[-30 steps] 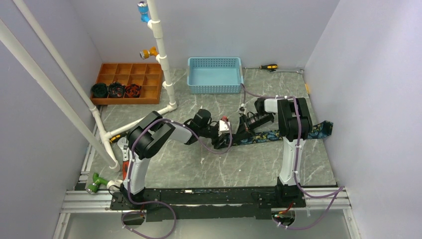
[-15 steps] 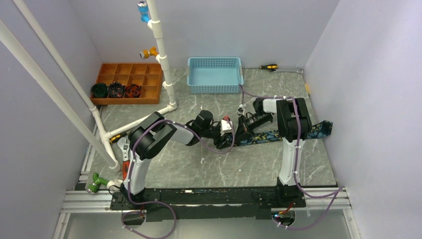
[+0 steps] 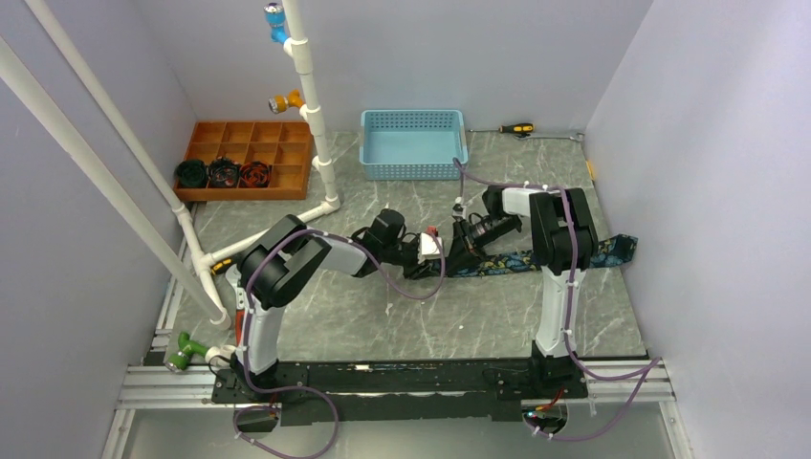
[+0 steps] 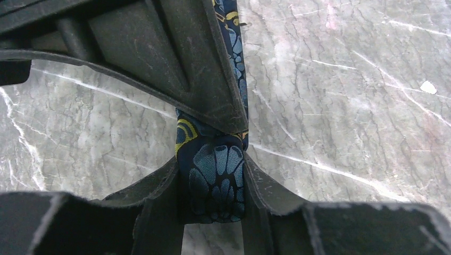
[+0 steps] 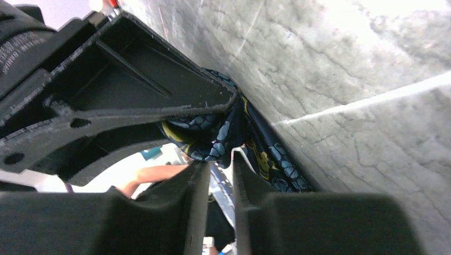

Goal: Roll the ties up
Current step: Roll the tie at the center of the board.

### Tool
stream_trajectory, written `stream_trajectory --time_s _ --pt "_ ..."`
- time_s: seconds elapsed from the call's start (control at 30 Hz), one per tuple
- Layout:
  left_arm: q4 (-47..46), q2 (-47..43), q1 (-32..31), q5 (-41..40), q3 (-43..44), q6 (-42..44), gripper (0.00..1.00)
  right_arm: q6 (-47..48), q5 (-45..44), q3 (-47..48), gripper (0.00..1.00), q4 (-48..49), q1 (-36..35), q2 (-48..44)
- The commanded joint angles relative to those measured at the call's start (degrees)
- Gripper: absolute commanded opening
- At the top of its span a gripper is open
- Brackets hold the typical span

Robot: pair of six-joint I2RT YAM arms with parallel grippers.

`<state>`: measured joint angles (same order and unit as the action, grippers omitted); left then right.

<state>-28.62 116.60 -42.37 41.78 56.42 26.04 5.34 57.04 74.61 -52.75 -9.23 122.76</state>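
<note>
One tie (image 3: pixel 536 259), dark navy with blue and gold paisley, lies stretched across the table's right half, its wide end (image 3: pixel 617 251) toward the right wall. My left gripper (image 3: pixel 427 258) meets its narrow end at mid-table. In the left wrist view the left gripper (image 4: pixel 211 164) is shut on a folded bunch of the tie (image 4: pixel 213 183). My right gripper (image 3: pixel 457 254) faces it closely. In the right wrist view the right gripper (image 5: pixel 220 162) stands open by a narrow gap with nothing in it, and the bunched tie (image 5: pixel 210 139) sits just past its tips, under the left gripper's finger (image 5: pixel 133 85).
A blue basket (image 3: pixel 413 143) stands at the back centre. A wooden compartment tray (image 3: pixel 251 143) at the back left holds three dark rolls (image 3: pixel 223 173). White pipes (image 3: pixel 311 105) cross the left side. A screwdriver (image 3: pixel 516 128) lies by the back wall.
My left gripper has closed onto the tie's narrow end. The right gripper's fingers have parted slightly. Both grippers and the tie have shifted a little to the left.
</note>
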Motion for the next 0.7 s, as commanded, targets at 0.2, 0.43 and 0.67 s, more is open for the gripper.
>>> stream_trajectory --time_s 0.2,0.43,0.67 --pt "16.83 3.46 1.16 -4.23 -1.86 3.62 0.31 -0.49 -3.24 0.35 0.48 1.54 1.01 -5.79" --pt "18.16 3.55 1.17 -3.91 -1.45 4.46 0.32 -3.02 -2.11 0.11 0.48 5.64 0.21 -4.32" --pt "18.51 4.07 1.22 -4.67 -0.87 4.12 0.36 -1.90 -1.42 -0.46 0.14 6.11 -0.83 -2.94"
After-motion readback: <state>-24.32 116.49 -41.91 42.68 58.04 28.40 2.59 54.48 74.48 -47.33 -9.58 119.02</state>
